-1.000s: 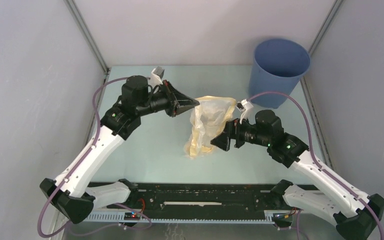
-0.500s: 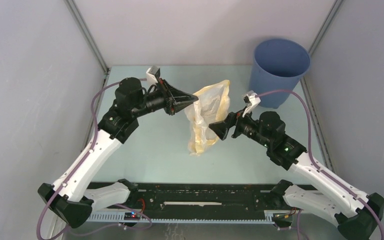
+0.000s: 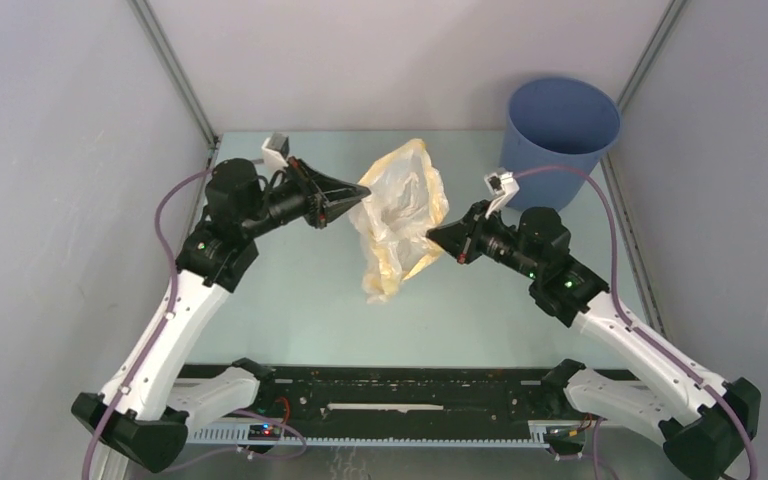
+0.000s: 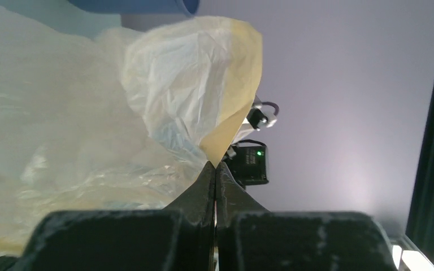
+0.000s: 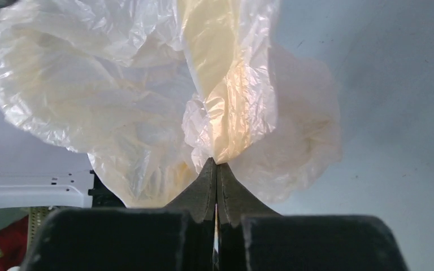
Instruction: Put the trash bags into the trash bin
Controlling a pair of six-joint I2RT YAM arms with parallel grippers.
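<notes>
left gripper (image 3: 358, 194) was pinched shut on the trash bag (image 3: 397, 215), jaws fully together with a fold of the yellow rim caught at the tips (clearest in the left wrist view). right gripper (image 3: 433, 237) was closed on the bag too, tips together on a bunched bit of plastic, coming in from the opposite side. bag hung stretched between the two grippers, lifted above the table (image 3: 290, 300), top edge raised and lower end drooping toward the surface; from above i couldn't tell whether that lower end touched it. plastic was crumpled and translucent, deeper yellow showing along the top edge and at the lower end. blue trash bin (image 3: 558, 140) stood upright at the far right corner of the table, mouth facing up, apart from the bag, to its right and further back, just beyond the right arm's wrist. bag was wholly outside the bin.
</notes>
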